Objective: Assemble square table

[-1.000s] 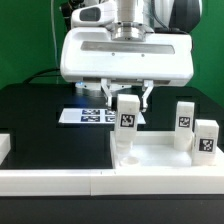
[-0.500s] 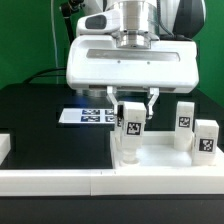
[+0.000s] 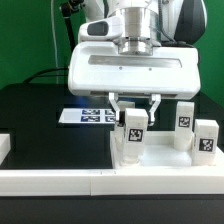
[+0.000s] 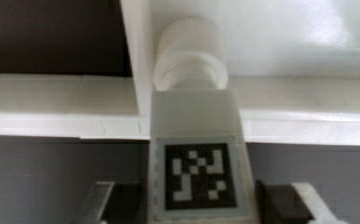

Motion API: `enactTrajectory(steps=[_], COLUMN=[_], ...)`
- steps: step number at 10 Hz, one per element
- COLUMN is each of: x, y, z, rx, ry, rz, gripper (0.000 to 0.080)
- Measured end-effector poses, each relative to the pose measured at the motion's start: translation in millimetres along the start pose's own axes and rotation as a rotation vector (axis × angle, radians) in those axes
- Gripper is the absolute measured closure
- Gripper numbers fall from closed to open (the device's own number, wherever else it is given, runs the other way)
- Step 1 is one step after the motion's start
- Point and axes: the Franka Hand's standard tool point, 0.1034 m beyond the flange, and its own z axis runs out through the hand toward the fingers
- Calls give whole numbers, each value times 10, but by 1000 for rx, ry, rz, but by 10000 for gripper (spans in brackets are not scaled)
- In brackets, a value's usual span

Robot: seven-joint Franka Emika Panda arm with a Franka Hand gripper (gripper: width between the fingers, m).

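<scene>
My gripper (image 3: 132, 112) is shut on a white blocky leg (image 3: 132, 130) with a black-white tag and holds it upright. The leg's lower end is at or just above the near-left part of the white square table top (image 3: 165, 152); I cannot tell if they touch. In the wrist view the tagged leg (image 4: 198, 150) runs between my two fingers (image 4: 109, 200), with the table top (image 4: 310, 45) beyond it. Two more tagged legs (image 3: 185, 117) (image 3: 206, 138) stand on the top at the exterior view's right.
The marker board (image 3: 92, 115) lies on the black table behind the gripper. A long low white border rail (image 3: 60, 181) runs along the front edge, and a white block (image 3: 4, 148) sits at the left edge. The arm's wide white body (image 3: 135, 70) hangs over the middle.
The gripper has moved toward the exterior view's right and downward, carrying the leg with it. The two standing legs have not moved.
</scene>
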Motion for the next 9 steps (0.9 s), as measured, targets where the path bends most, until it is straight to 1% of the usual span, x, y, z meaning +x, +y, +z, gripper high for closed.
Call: enactTrajectory(steps=[4, 5, 6, 7, 8, 9], x=[-21, -21, -21, -21, -21, -21], y=[8, 8, 8, 8, 8, 8], z=[14, 14, 14, 14, 14, 14], rx=[-1, -1, -1, -1, -1, -1], ry=[-5, -6, -6, -6, -6, -6], rz=[-2, -2, -2, -2, -2, -2], gripper=[511, 435, 300, 300, 168, 168])
